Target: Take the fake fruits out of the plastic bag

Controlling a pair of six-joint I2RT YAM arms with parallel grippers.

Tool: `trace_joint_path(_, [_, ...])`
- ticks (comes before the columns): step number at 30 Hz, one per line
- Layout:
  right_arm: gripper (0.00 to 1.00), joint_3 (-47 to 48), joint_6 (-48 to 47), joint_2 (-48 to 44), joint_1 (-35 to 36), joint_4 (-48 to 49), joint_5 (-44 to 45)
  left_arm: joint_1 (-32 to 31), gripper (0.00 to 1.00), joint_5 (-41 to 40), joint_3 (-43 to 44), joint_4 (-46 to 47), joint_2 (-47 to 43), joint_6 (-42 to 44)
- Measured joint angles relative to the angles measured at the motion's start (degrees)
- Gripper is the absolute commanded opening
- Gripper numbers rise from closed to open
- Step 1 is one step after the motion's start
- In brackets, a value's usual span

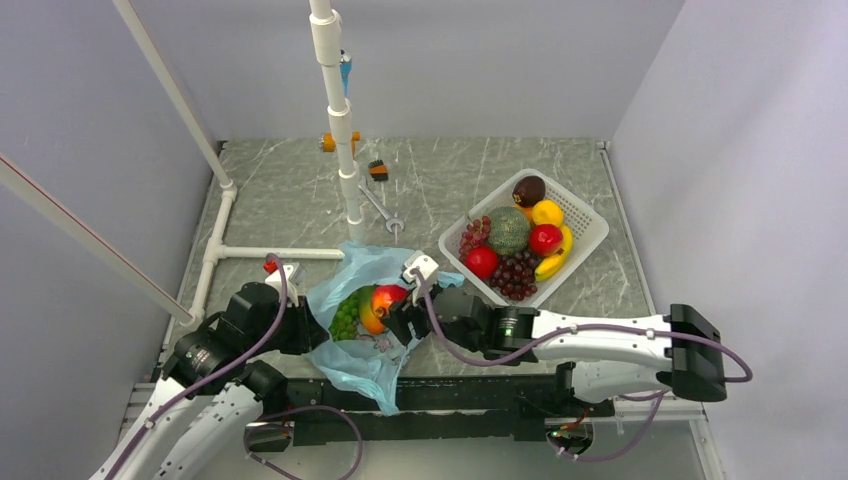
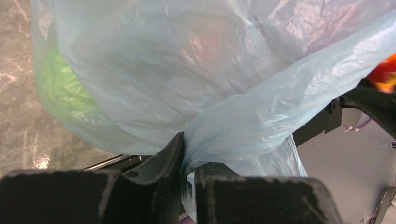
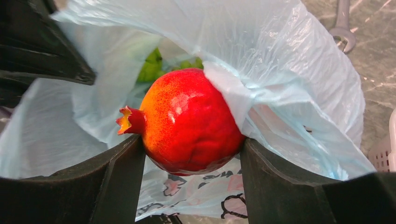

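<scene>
Your left claw (image 2: pixel 187 156) is almost shut, pinching a twist of the bag (image 2: pixel 177 70) near the front edge of the surface (image 1: pixel 450 170), apparently to anchor it while the other arm pulls. Your right claw (image 3: pixel 191 144) stands about half open, its jaws pressed against both sides of the red fruit (image 3: pixel 187 116) at the bag's mouth, with film draped over one shoulder. The grapes (image 1: pixel 345 315) and mango (image 1: pixel 369 318) lie inside, behind it. Farther back, to the right, the basket (image 1: pixel 598 228) looks like a possible drop spot.

Light-blue plastic bag (image 1: pixel 365 265) crumpled, open; red-yellow fruit (image 3: pixel 189 121) at mouth, green grapes (image 1: pixel 345 315) inside.
</scene>
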Motion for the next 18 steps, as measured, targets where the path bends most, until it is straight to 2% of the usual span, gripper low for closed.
trace_joint_path(5, [0.00,-2.4,0.1,-6.6,-0.2,0.6,-1.6,0.0,0.15,0.0,0.0,0.0,-0.2,0.0])
trace_joint_path(12, [0.00,-10.4,-0.2,-21.8,-0.6,3.5,2.7,0.0,0.12,0.6,0.0,0.2,-0.2,0.2])
trace_joint_path(18, [0.00,-11.9,-1.9,-31.5,-1.1,4.0,9.7,0.0,0.11,0.6,0.0,0.1,-0.2,0.2])
